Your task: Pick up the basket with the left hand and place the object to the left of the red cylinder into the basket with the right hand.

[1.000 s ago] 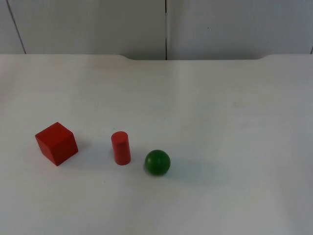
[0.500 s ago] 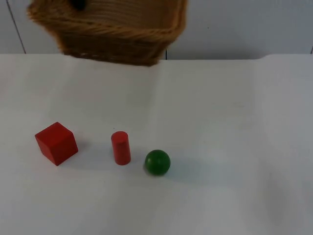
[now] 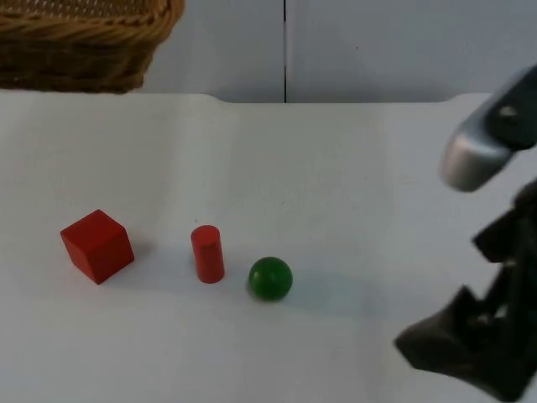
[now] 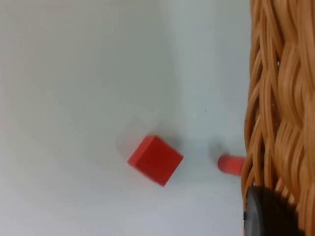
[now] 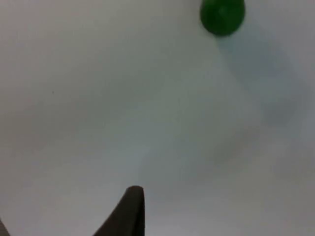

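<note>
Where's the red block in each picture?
Top view: the red cube sits left of the red cylinder.
Left wrist view: the red cube lies apart from the red cylinder, which the basket partly hides.
Right wrist view: look for the green ball instead, the cylinder's other neighbour.
Shared landmark: the red cylinder.

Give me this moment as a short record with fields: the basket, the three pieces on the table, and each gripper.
basket: wicker basket, lifted off the table at the far left by the wall
block: red block, on the table, left of the cylinder
cylinder: red cylinder, upright, between block and ball
ball: green ball, on the table, right of the cylinder, apart from it
left gripper: left gripper, at the basket's woven rim
right gripper: right gripper, over the table's near right, away from all three pieces
task state: block not yet picked
</note>
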Controlling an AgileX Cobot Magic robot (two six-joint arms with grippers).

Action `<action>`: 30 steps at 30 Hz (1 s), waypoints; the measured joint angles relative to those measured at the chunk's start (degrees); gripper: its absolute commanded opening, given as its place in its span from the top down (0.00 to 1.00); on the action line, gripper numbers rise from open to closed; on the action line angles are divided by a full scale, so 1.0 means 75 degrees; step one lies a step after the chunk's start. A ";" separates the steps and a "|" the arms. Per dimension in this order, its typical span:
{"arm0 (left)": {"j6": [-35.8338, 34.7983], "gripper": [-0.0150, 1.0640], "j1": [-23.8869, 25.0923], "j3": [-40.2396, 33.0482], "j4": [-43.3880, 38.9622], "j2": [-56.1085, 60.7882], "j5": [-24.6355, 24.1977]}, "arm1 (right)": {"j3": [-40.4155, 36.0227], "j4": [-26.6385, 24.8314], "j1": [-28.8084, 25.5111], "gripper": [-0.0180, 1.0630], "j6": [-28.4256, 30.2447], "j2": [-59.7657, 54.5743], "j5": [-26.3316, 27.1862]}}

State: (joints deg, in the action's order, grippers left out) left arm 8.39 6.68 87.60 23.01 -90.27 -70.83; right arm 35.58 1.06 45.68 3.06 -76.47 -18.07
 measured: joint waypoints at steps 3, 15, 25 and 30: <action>0.0072 0.99 0.0062 -0.0372 0.0013 0.0147 0.0000 | 0.0473 0.0000 0.0247 0.01 0.0237 -0.0919 0.0677; 0.0105 0.99 0.0062 -0.0465 -0.0002 0.0567 0.0000 | 0.2588 0.0000 0.0950 0.01 0.1117 -0.3752 0.2172; 0.0091 0.99 0.0062 -0.0465 -0.0016 0.0923 -0.0015 | 0.4854 0.0000 0.0969 0.01 0.1825 -0.5476 0.2190; 0.0091 0.99 0.0062 -0.0465 -0.0069 0.0971 -0.0015 | 0.6055 0.0000 0.0969 0.01 0.1884 -0.6346 0.1854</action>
State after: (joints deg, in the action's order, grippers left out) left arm 9.07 7.14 84.11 22.49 -82.99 -70.94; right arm 80.99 1.06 52.95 17.18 -124.07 -4.17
